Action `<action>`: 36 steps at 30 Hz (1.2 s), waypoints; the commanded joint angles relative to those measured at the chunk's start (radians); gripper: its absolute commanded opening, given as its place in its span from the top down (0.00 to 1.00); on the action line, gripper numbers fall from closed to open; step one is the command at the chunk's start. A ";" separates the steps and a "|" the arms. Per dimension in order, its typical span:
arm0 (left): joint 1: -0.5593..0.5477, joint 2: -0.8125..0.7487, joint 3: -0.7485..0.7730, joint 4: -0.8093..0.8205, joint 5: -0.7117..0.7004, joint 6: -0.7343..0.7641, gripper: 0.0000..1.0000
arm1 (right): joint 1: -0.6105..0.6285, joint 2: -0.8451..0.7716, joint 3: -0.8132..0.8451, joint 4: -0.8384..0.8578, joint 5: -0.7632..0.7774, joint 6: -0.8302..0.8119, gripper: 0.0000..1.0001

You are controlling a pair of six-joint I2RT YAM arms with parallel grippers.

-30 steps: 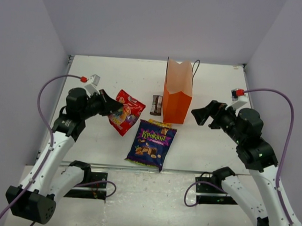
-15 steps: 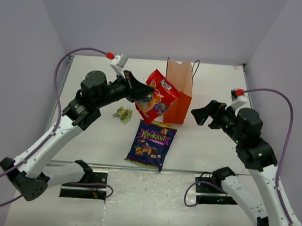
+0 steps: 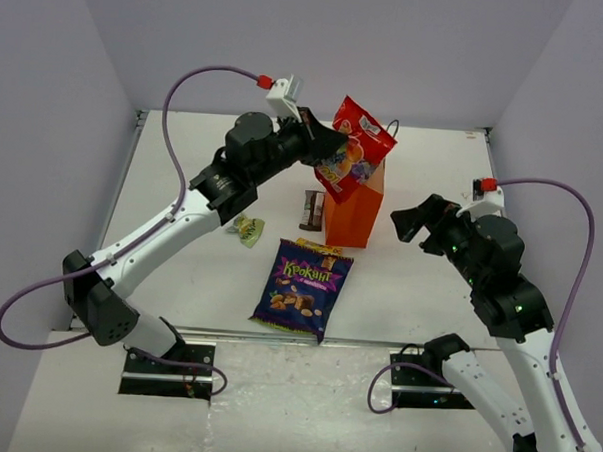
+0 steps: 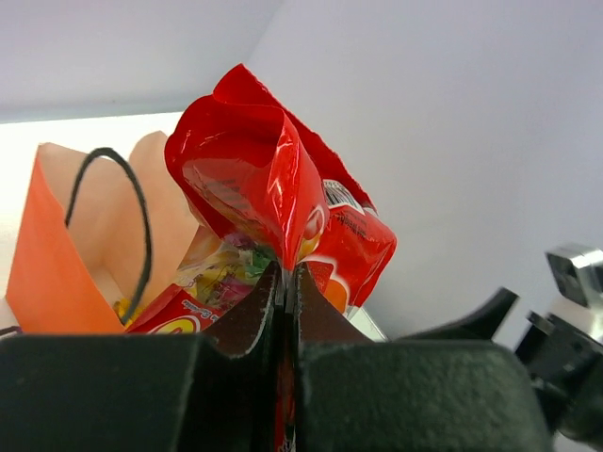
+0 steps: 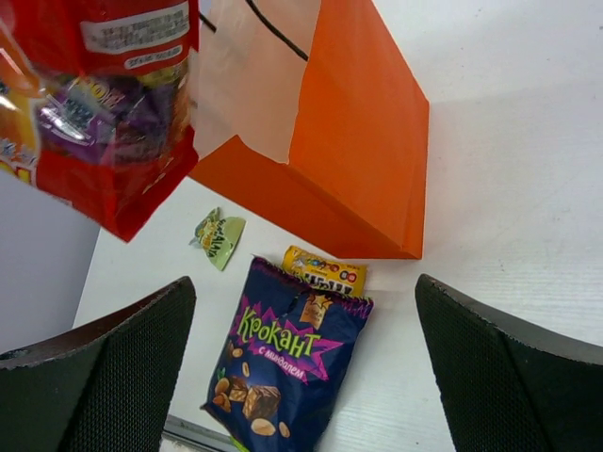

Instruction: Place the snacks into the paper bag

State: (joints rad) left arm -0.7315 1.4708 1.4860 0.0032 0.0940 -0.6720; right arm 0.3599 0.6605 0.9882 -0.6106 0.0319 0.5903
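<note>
My left gripper is shut on the edge of the red bag and holds it in the air over the mouth of the upright orange paper bag. In the left wrist view the red bag stands crumpled above the closed gripper, with the paper bag open behind it. The purple nut bag lies flat in front of the paper bag, over part of the yellow pack. My right gripper hangs open and empty, right of the paper bag.
A brown bar lies against the paper bag's left side. A green-yellow wrapper lies further left on the white table. Grey walls close in the table on three sides.
My left arm has swung up and to the right, lifting the red bag higher, to above the paper bag's mouth. The right arm has barely moved.
</note>
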 commanded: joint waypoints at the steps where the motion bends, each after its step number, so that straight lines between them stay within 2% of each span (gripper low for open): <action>1: -0.002 0.009 0.076 0.248 -0.118 -0.043 1.00 | -0.002 -0.006 0.001 0.014 0.057 0.031 0.01; 14: -0.002 0.095 0.063 0.399 -0.218 -0.005 1.00 | -0.006 -0.012 -0.003 0.012 0.048 0.019 0.01; 22: -0.006 0.161 0.109 0.340 -0.206 0.003 0.99 | -0.006 -0.013 -0.003 0.011 0.039 0.013 0.01; 23: -0.006 0.164 0.114 0.333 -0.203 0.002 0.90 | -0.006 -0.013 -0.003 0.011 0.036 0.009 0.01; 24: -0.006 0.166 0.111 0.336 -0.194 0.000 0.70 | -0.006 -0.013 -0.002 0.011 0.034 0.009 0.01; 26: -0.006 0.166 0.112 0.351 -0.186 0.005 0.56 | -0.006 -0.015 -0.003 0.011 0.033 0.009 0.01; 27: -0.006 0.163 0.112 0.359 -0.172 0.008 0.45 | -0.006 -0.015 -0.003 0.011 0.034 0.009 0.01; 30: -0.005 0.142 0.114 0.391 -0.139 0.028 0.32 | -0.007 -0.018 -0.003 0.011 0.033 0.009 0.01; 36: -0.005 0.089 0.117 0.414 -0.041 0.045 0.24 | -0.007 -0.013 -0.006 0.012 0.023 0.011 0.01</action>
State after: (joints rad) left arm -0.7345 1.6333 1.5543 0.3302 -0.0185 -0.6590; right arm 0.3580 0.6518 0.9867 -0.6136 0.0605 0.6025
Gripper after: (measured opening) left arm 0.745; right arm 0.987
